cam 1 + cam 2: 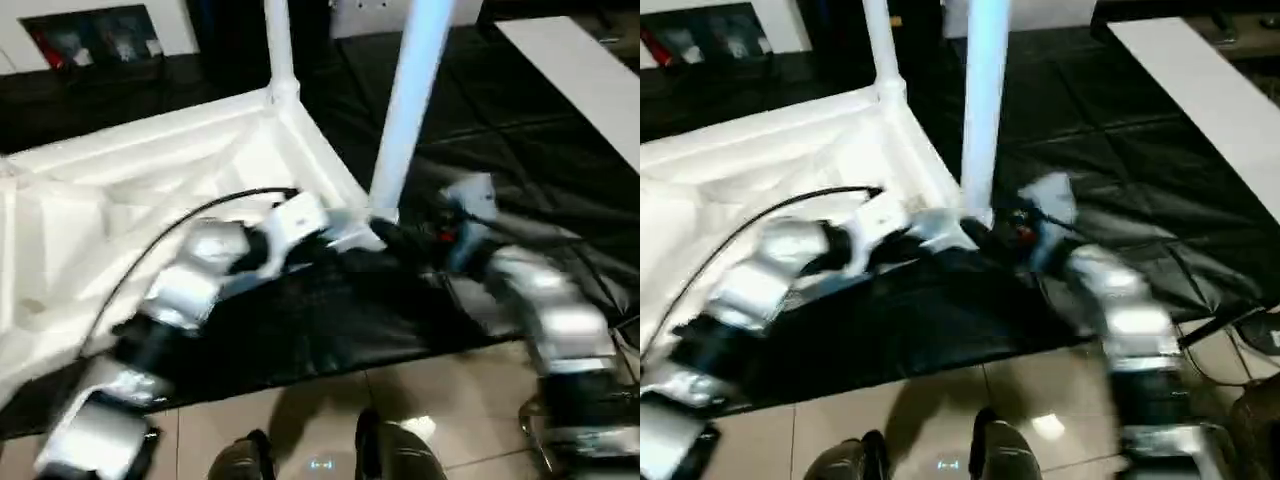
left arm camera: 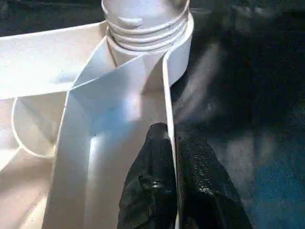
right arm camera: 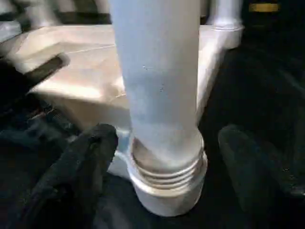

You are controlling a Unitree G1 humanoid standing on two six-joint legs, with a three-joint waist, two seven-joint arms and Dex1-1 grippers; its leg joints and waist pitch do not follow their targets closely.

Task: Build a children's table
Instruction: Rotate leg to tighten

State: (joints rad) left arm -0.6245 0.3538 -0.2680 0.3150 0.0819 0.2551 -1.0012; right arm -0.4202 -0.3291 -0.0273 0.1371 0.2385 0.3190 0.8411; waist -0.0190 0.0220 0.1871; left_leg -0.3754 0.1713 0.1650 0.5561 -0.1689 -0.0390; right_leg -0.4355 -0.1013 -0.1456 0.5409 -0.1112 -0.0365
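Pinching the tabletop's side wall (image 2: 167, 95), the left gripper (image 2: 172, 143) is holding its two black fingers closed on either side of the thin white rim. Right gripper (image 3: 167, 143) is standing spread wide, fingers flanking the near leg (image 3: 157, 71) without touching. Children's table (image 1: 150, 180) is lying upside down on the black-covered work table (image 1: 520, 160), two legs rising from corner sockets (image 3: 164, 191).

place: lab or workshop | cues: black-covered work table (image 1: 520, 180), tiled floor (image 1: 300, 420), cable (image 1: 150, 250)
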